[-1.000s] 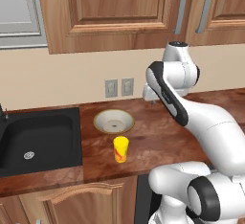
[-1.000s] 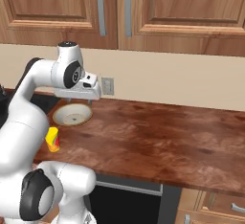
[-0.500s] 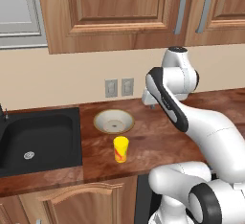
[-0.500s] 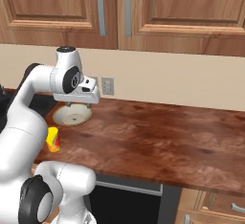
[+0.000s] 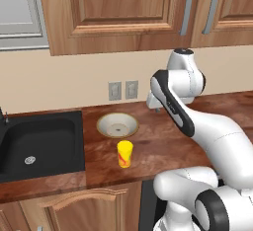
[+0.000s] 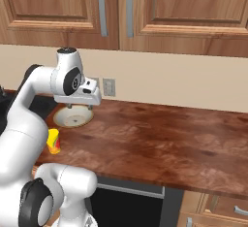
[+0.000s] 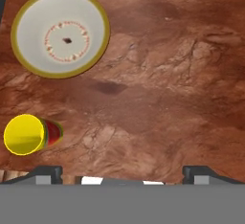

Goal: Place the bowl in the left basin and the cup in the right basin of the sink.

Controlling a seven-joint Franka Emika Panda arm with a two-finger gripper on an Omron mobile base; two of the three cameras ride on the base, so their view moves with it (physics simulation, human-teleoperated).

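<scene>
The cream bowl [image 5: 117,125] with its tan rim sits on the wooden counter just right of the black sink [image 5: 74,141]. The basin [image 5: 42,143] nearest the bowl shows a silver drain. The yellow cup [image 5: 124,153] stands upright in front of the bowl, near the counter's front edge. My gripper [image 5: 155,107] hangs open and holding nothing above the counter, a little right of the bowl. From the right base view it [image 6: 78,106] hovers over the bowl's [image 6: 72,118] far side. In the hand view the bowl [image 7: 60,32] lies upper left, the cup [image 7: 26,134] lower left, and the open gripper [image 7: 123,173] is at the bottom.
A slim black faucet [image 5: 5,117] stands at the sink's back. Two wall outlets [image 5: 122,90] sit behind the bowl, under wooden upper cabinets [image 5: 118,13]. Bare counter [image 6: 169,143] stretches to the right of the bowl.
The hand has come down a little and drifted slightly left toward the bowl. Bowl and cup have not moved, and the gripper stays open.
</scene>
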